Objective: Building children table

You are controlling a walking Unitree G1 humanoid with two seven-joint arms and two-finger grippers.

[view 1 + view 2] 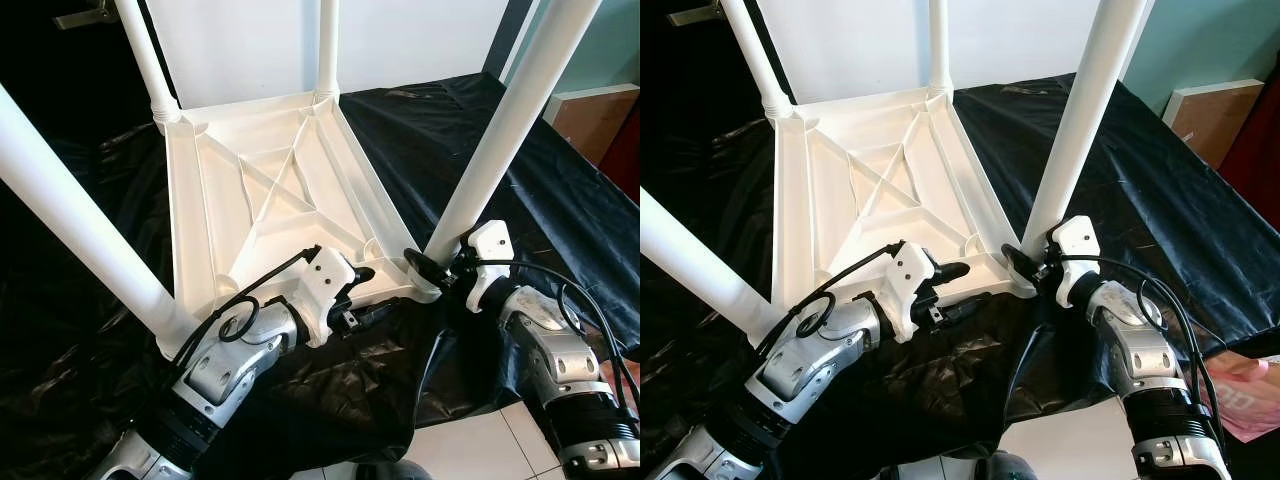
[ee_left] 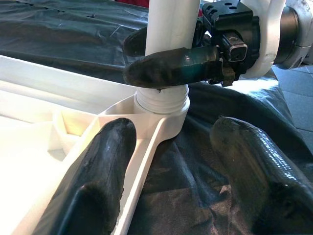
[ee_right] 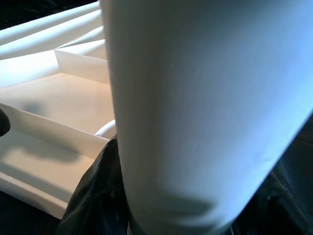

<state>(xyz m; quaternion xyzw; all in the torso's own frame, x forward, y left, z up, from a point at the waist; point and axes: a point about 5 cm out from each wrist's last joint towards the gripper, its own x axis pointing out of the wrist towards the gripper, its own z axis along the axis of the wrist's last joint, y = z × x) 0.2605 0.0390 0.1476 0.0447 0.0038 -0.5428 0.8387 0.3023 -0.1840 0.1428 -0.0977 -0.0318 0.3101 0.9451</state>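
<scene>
Children's table (image 1: 270, 190), white plastic, lies upside down on a black sheet (image 1: 440, 130), ribbed underside facing up, four white legs rising from the corner sockets.

Right end effector (image 1: 432, 268): clamped on the near-right leg (image 1: 505, 130) just above its socket (image 2: 161, 105). In the left wrist view one black finger (image 2: 176, 66) crosses the front of the tube and the other shows behind it, both just above the threaded collar. Right wrist view sits tight against the tube, with the tabletop ribs beyond.

Left end effector (image 1: 372, 288): fingers parted, holding nothing. One finger (image 2: 105, 161) lies over the tabletop's rim beside the same socket, the other (image 2: 254, 166) over the sheet outside it. Whether it touches the rim cannot be told.

Outward: near-left leg (image 1: 80, 230) seated at its corner; two far legs (image 1: 150, 60) upright at the back corners. White wall panel behind, tiled floor (image 1: 480, 445) near the robot, a brown board (image 1: 590, 115) at far right.

Handling, as judged: hollow moulded plastic, light and stiff, smooth enough to slip under a twisting hold. The collar suggests the leg screws in, so the best hold is low on the tube near the socket, as now, with the other end effector steadying the rim against rotation. Ribbed rim offers a firmer purchase than the flat panels. Likely risk: the light table turning or sliding on the slick sheet while the leg is tightened.
</scene>
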